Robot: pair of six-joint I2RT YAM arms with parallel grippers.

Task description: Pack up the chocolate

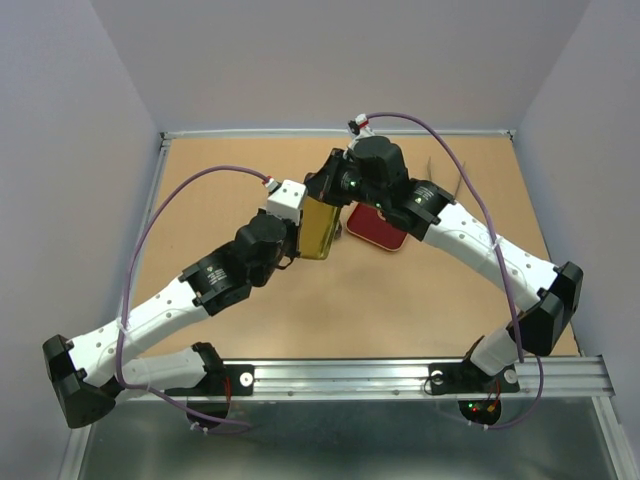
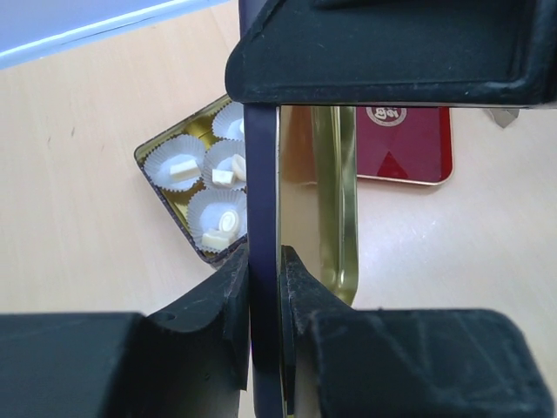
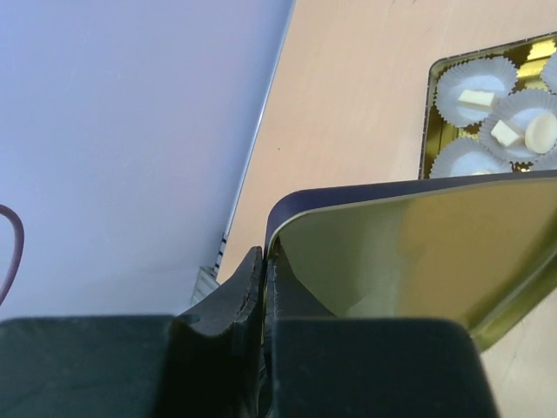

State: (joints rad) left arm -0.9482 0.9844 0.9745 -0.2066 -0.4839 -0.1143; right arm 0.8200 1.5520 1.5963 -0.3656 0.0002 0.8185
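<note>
An open gold tin (image 2: 197, 127) lies on the table with white paper cups (image 2: 218, 207) in it. Cream-white chocolate pieces (image 2: 183, 168) sit in the cups, and the right wrist view shows the same chocolate (image 3: 476, 97) in the tin (image 3: 426, 115). A tin lid (image 1: 318, 230), navy outside and gold inside, is held on edge above the table. My left gripper (image 2: 265, 261) is slightly open around one wall of the lid (image 2: 318, 192). My right gripper (image 3: 268, 257) is shut on the wall at a corner of the lid (image 3: 418, 252). From above, the arms hide the tin.
A red tray (image 1: 378, 228) lies flat on the table just right of the lid, also seen as the red tray (image 2: 405, 144) past the lid's edge. Both forearms meet over the table's middle back. The back table rail (image 1: 340, 131) runs close behind.
</note>
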